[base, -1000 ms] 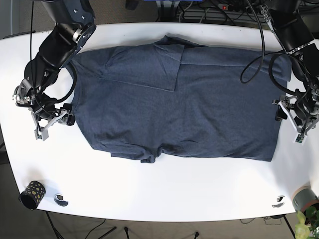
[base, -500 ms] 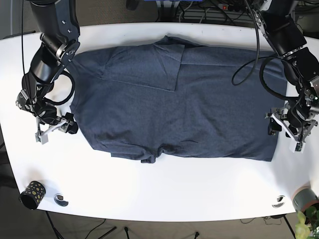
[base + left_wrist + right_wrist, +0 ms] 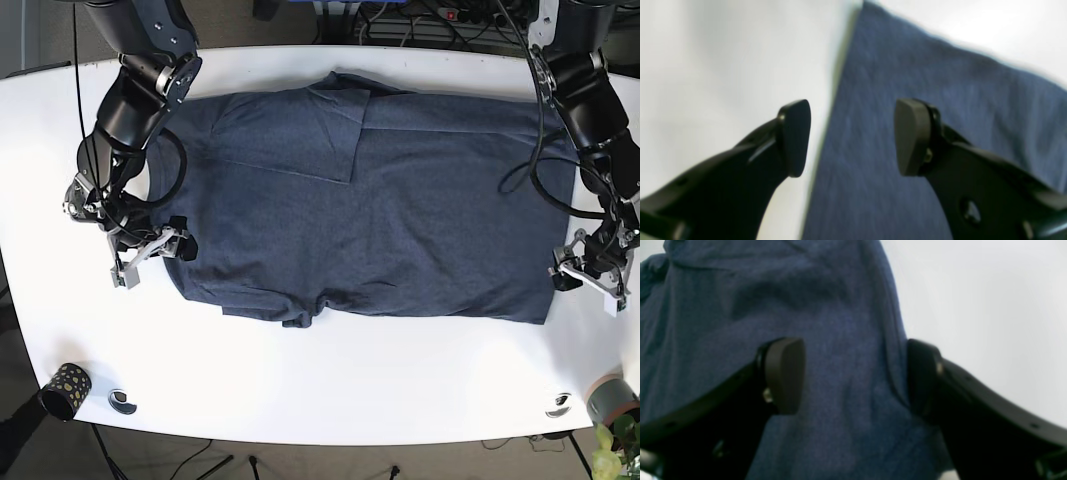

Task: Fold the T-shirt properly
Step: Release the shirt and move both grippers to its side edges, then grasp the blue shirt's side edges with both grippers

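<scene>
Lying on a white table (image 3: 330, 375), the T-shirt (image 3: 400, 220) has both parted claws straddling its edges.

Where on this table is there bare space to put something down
The white table is bare along its front strip, between the dark blue T-shirt's hem and the edge, from the spotted black cup rightward. Both side edges are crowded by pincers.

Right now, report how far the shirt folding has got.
Done: both sleeves of the dark blue cotton T-shirt lie folded in on the white table. In hand: the left pincer and right pincer, both open, straddle opposite edges. Left: gripping and folding across.
</scene>
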